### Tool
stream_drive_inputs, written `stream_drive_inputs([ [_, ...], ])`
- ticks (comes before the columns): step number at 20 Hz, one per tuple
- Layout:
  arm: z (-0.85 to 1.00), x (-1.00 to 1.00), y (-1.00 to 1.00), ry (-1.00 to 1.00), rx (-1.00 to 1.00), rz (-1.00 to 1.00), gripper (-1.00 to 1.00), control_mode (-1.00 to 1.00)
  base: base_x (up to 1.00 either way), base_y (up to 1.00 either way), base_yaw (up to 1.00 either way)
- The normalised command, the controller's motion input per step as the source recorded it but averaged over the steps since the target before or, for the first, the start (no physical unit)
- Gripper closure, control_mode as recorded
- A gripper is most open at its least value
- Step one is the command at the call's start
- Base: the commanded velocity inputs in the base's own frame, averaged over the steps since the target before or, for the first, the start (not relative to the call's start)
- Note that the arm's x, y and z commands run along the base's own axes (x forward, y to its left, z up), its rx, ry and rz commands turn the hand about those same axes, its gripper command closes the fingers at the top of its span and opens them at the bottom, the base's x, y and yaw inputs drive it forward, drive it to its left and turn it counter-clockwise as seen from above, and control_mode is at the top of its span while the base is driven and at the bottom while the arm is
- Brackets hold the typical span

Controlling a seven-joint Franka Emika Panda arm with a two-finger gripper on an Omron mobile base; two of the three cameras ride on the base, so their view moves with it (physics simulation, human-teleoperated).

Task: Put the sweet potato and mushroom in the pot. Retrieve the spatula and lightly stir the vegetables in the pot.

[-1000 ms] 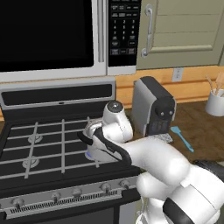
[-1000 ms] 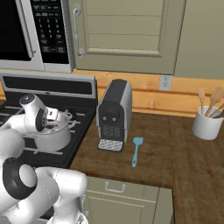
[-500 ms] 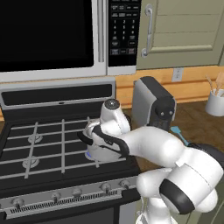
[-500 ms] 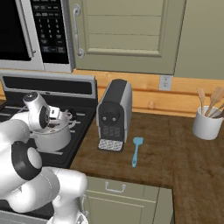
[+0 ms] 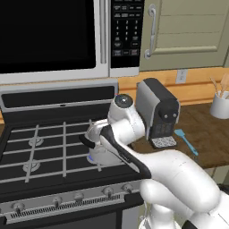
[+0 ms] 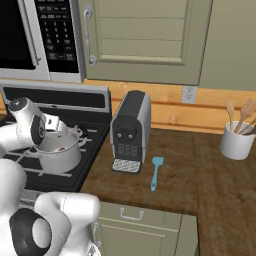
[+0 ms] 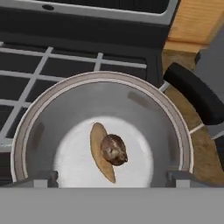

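The steel pot [image 7: 175, 131] stands on the stove's front right burner, also seen as the pot [image 5: 103, 156] and the pot [image 6: 61, 156]. On its floor lies the tan sweet potato [image 7: 99, 153] with the brown mushroom [image 7: 114, 149] resting against it. My gripper [image 7: 111, 178] hangs just above the pot's mouth, open, its fingertips [image 7: 46, 177] spread wide with nothing between them. From the base I see the gripper [image 5: 96, 134] and the gripper [image 6: 52, 129] over the pot. The blue spatula [image 5: 186, 141], [image 6: 156, 173] lies on the counter right of the coffee machine.
A black coffee machine [image 6: 131, 131] stands between the stove [image 5: 40, 152] and the spatula. A white utensil cup [image 6: 238, 141] with wooden tools sits at the far right of the wooden counter. The microwave [image 5: 53, 38] hangs above the stove.
My fingers have spread wider over the pot. The arm's elbow has swung out to the right while the hand stayed above the pot.
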Motion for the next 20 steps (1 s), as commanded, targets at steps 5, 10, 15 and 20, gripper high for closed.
stream_drive_inputs([
  [5,0.82,-0.58,-0.88,0.01,0.32,-0.25,-1.0,-1.0,0.0,0.0,0.0],
  [10,0.48,-0.19,-0.93,0.19,0.49,-0.59,-1.0,-1.0,0.0,0.0,0.0],
  [15,0.37,-0.27,-0.8,0.24,0.53,-0.65,-1.0,-1.0,0.0,0.0,0.0],
  [20,0.23,-0.33,-0.77,0.27,0.57,-0.62,-1.0,-1.0,0.0,0.0,0.0],
])
